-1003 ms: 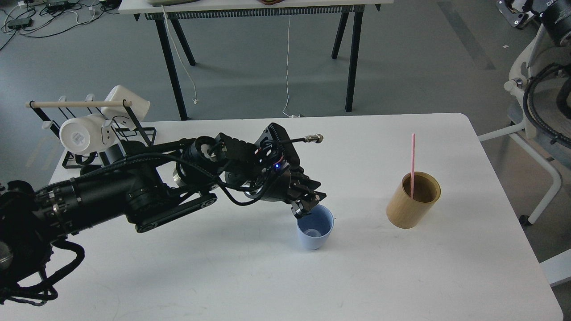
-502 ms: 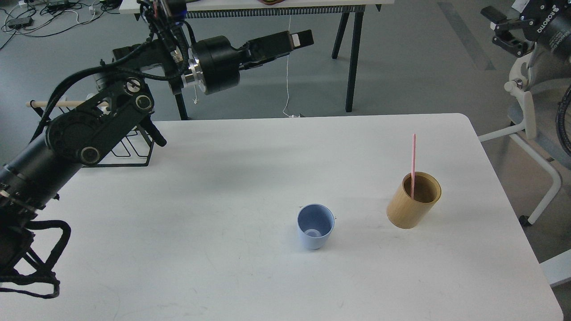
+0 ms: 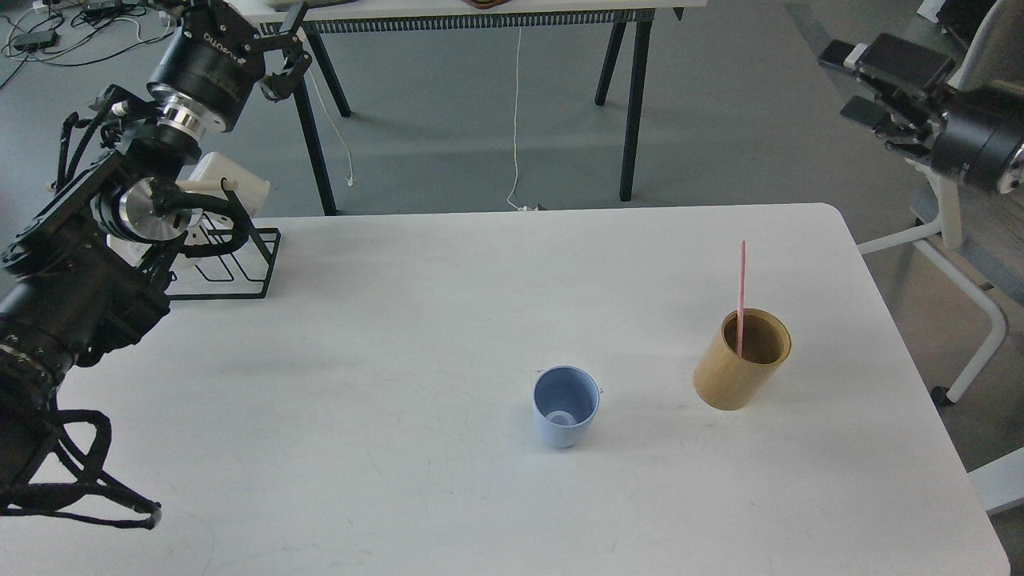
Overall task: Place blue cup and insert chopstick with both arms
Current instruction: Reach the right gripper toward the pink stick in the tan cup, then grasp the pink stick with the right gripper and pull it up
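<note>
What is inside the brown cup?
A pink chopstick stands inside the tan holder, sticking out above its rim. The holder's wall hides the stick's bottom end.

A robotics lab: white worktable on bare grey floor. Behind the worktable, a black-legged bench with a cable hanging to the floor. Left of the bench, tangled leads and adapters. Right of the worktable, a wheeled white-framed chair.

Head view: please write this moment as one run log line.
blue cup: upright, free | pink stick: in tan holder | right gripper: open
</note>
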You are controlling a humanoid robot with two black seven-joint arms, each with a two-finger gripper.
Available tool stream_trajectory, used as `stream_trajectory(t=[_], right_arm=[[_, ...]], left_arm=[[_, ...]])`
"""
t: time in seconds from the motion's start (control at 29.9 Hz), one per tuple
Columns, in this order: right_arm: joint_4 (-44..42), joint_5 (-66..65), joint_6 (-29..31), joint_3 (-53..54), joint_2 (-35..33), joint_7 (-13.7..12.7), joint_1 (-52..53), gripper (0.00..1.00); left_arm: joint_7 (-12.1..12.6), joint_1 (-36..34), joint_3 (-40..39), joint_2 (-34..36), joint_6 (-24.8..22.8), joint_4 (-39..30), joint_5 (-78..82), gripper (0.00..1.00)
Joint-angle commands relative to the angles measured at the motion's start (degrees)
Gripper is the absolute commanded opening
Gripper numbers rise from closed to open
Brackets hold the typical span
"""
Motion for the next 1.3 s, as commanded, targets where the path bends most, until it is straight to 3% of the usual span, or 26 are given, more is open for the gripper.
stream_trajectory(t=[0.0, 0.1, 0.23, 0.4, 0.8, 1.27], right_arm=[[4.85, -13.35, -5.62, -3.69, -2.33, 1.84, -1.27, 0.98], [4.95, -20.22, -8.52, -6.68, -2.42, 4.31, -1.62, 0.98], [4.68, -27.07, -12.48, -12.73, -2.25, 4.32, -2.23, 0.91], [1.88, -33.06, -15.46, -19.43, 0.47, 3.96, -2.76, 0.71], [-10.17, -33.50, -15.73, -22.15, 13.39, 3.00, -3.55, 0.56], [-10.17, -35.26, -15.21, -23.48, 14.45, 2.21, -3.12, 0.08]], left_arm=[[0.07, 1.07, 0.04, -0.81, 0.00, 4.06, -7.75, 1.00], [0.07, 3.35, -0.31, -0.63, 0.00, 4.51, -9.17, 1.00], [-0.19, 4.15, -0.31, -0.63, 0.00, 4.59, -9.26, 1.00], [-0.19, 4.24, -0.31, -0.63, 0.00, 4.59, -9.26, 1.00], [-0.01, 4.06, 0.39, -0.63, 0.00, 4.59, -8.99, 1.00], [-0.01, 4.15, 0.48, -0.19, 0.00, 4.59, -8.64, 1.00]])
